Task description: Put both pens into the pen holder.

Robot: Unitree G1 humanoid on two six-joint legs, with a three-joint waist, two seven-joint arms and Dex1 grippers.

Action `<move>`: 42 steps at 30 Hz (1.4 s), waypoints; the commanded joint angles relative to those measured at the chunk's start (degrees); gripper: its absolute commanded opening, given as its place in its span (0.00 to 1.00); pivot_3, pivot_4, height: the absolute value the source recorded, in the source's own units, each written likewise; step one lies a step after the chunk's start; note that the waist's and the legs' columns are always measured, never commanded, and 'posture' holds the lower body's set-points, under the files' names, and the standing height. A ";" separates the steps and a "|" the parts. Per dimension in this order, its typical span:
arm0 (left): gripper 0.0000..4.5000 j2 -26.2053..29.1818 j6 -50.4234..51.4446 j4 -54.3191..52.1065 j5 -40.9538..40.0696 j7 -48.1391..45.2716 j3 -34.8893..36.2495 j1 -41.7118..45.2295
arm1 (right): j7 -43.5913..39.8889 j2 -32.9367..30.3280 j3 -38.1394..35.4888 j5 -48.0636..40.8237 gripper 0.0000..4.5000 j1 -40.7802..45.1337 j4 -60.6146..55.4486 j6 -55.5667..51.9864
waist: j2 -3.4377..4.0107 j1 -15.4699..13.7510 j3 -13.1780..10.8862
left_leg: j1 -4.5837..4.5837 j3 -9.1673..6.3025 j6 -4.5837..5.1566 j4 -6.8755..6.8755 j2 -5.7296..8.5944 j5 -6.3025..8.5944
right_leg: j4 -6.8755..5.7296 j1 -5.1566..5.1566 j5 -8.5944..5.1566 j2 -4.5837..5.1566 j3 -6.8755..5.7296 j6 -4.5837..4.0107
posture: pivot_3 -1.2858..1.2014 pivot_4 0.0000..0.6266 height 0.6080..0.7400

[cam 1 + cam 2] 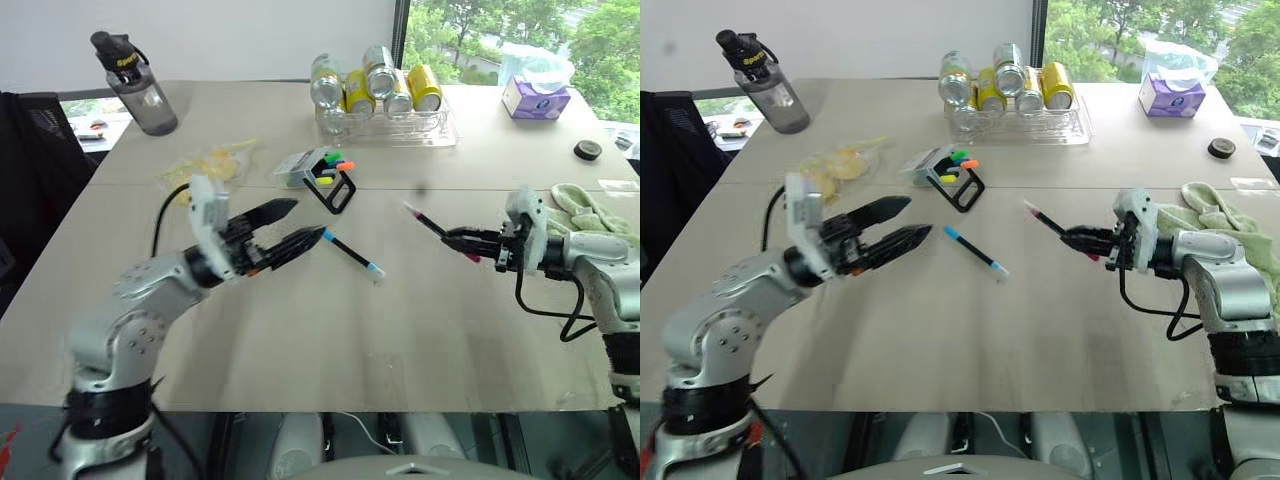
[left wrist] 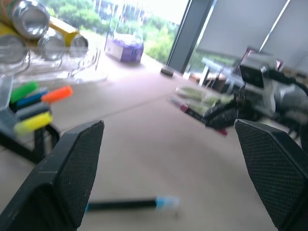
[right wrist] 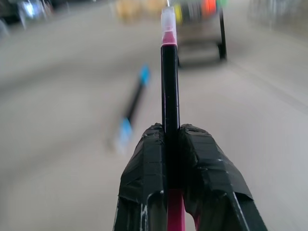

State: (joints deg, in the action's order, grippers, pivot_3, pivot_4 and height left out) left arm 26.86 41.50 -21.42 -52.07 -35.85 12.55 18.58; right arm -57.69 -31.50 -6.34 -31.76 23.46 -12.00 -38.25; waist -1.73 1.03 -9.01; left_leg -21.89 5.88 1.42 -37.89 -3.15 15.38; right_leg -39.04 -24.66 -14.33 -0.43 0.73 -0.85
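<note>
On the beige desk [image 1: 300, 330] by a window, the right tool [image 1: 452, 238] clenched the pink pen [image 1: 428, 222], its tip toward the pen holder [image 1: 335, 185]; the left tool [image 1: 290, 225] gaped.

I see a matt, smooth beige bench [image 1: 300, 330], shiny metal cans [image 1: 375, 85] in a clear glossy plastic tray [image 1: 440, 130], and a soft green cloth [image 1: 590, 215] at three o'clock. My left pincer [image 2: 168, 168] shows pads [image 2: 79, 168] with a fine matt checkered texture; the right pincer [image 3: 172, 144] looks wrapped in wrinkled black tape around a glossy plastic pen [image 3: 169, 82].
</note>
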 commanded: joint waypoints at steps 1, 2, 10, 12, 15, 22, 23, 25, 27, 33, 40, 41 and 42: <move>1.00 -4.56 0.11 3.39 -1.97 3.68 -0.80 4.01 | 8.50 5.04 -1.41 -8.68 0.00 0.72 -9.91 -6.64 | 0.00 -0.07 0.00 | -0.02 -0.01 0.00 -0.04 0.01 0.00 | -0.02 0.00 0.00 0.00 0.00 0.00 | 0.52 0.24 1.00; 1.00 -6.42 0.15 4.95 -3.01 4.44 -0.62 5.51 | 10.13 6.32 -0.85 -9.54 0.00 0.69 -11.28 -7.52 | 0.00 -0.19 0.00 | -0.05 -0.01 0.00 -0.10 0.01 0.00 | -0.03 0.00 0.00 0.00 -0.01 0.00 | 0.52 0.24 1.00; 1.00 -13.09 0.90 7.53 -6.24 4.29 -2.58 10.25 | 14.79 9.52 1.69 -13.87 0.00 2.39 -14.17 -9.06 | -0.01 -0.28 0.00 | -0.27 -0.13 0.10 -0.41 0.06 0.05 | 0.04 -0.01 0.02 0.01 -0.08 0.02 | 0.52 0.24 1.00; 1.00 -13.41 1.81 6.58 -7.07 3.26 -3.53 10.15 | 14.82 9.75 2.09 -14.21 0.00 2.60 -13.54 -8.47 | -0.01 -0.24 0.00 | -0.27 -0.17 0.10 -0.41 0.06 0.05 | 0.03 -0.01 0.02 -0.01 -0.10 0.02 | 0.52 0.24 1.00; 1.00 -13.28 2.36 6.61 -7.28 2.84 -4.07 10.04 | 14.18 9.97 3.07 -13.92 0.00 2.68 -12.59 -7.25 | -0.01 -0.15 0.00 | -0.24 -0.21 0.10 -0.40 0.06 0.05 | 0.02 -0.01 0.02 -0.05 -0.11 0.02 | 0.52 0.24 1.00; 0.71 -13.15 3.65 4.79 -8.45 2.48 -5.20 8.11 | 13.45 11.03 4.49 -13.90 0.00 3.00 -10.50 -4.94 | 0.00 -0.20 0.00 | -0.28 -0.24 0.10 -0.41 0.07 0.06 | 0.05 -0.01 0.02 -0.05 -0.10 0.02 | 0.52 0.24 1.00; 0.59 -13.22 3.58 4.65 -8.57 2.54 -5.10 7.94 | 13.49 11.14 4.69 -13.94 0.00 3.01 -10.47 -4.84 | 0.00 -0.22 0.00 | -0.30 -0.24 0.10 -0.41 0.07 0.06 | 0.05 -0.01 0.01 -0.05 -0.11 0.02 | 0.52 0.24 1.00; 0.41 -13.15 3.48 4.42 -8.83 2.64 -4.82 7.78 | 13.71 11.34 4.90 -14.00 0.00 3.11 -10.37 -4.74 | 0.00 -0.22 0.00 | -0.30 -0.27 0.10 -0.41 0.07 0.06 | 0.05 -0.01 0.01 -0.05 -0.14 0.02 | 0.52 0.24 1.00; 0.20 -12.92 3.34 4.43 -8.95 2.65 -4.55 7.75 | 14.23 11.60 4.93 -14.04 0.00 3.25 -10.29 -4.74 | -0.01 -0.23 0.00 | -0.30 -0.29 0.10 -0.41 0.06 0.06 | 0.05 -0.01 0.01 -0.05 -0.16 0.02 | 0.52 0.24 1.00; 0.00 -9.58 -0.13 6.66 -6.38 0.81 -2.00 9.15 | 15.98 9.43 5.81 -12.99 0.40 1.69 -11.49 -7.22 | 0.00 -0.18 0.00 | -0.30 -0.30 0.10 -0.40 0.06 0.06 | 0.05 -0.01 0.01 -0.06 -0.16 0.01 | 0.52 0.24 1.00; 0.00 -1.15 -7.96 9.70 4.38 -5.23 -2.57 11.77 | 12.36 0.07 2.36 -9.77 0.60 -3.88 -9.58 -4.69 | -0.01 -0.36 0.00 | -0.44 -0.32 0.14 -0.41 0.08 0.08 | 0.17 -0.04 0.01 -0.01 -0.25 0.02 | 0.52 0.24 1.00; 0.00 -0.22 -10.66 10.64 7.58 -5.65 -3.41 13.00 | 12.09 -1.23 1.17 -9.38 0.60 -4.37 -8.89 -4.21 | -0.01 -0.36 0.00 | -0.43 -0.32 0.15 -0.42 0.08 0.08 | 0.16 -0.03 0.01 -0.01 -0.24 0.02 | 0.52 0.24 1.00; 0.00 0.63 -13.12 11.55 11.05 -5.81 -4.65 14.28 | 11.77 -2.27 0.20 -8.84 0.60 -4.74 -8.27 -3.69 | -0.02 -0.52 -0.01 | -0.44 -0.32 0.15 -0.43 0.09 0.08 | 0.16 -0.04 0.01 -0.01 -0.25 0.02 | 0.52 0.24 1.00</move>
State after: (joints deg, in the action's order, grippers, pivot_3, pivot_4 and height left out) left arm 25.93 33.45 -9.90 -45.93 -40.34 8.37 30.28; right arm -44.96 -32.07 -2.00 -41.01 18.97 -20.91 -43.87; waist -1.76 0.51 -9.02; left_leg -22.36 5.48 1.58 -38.35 -3.03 15.47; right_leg -38.87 -24.69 -14.32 -0.44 0.39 -0.82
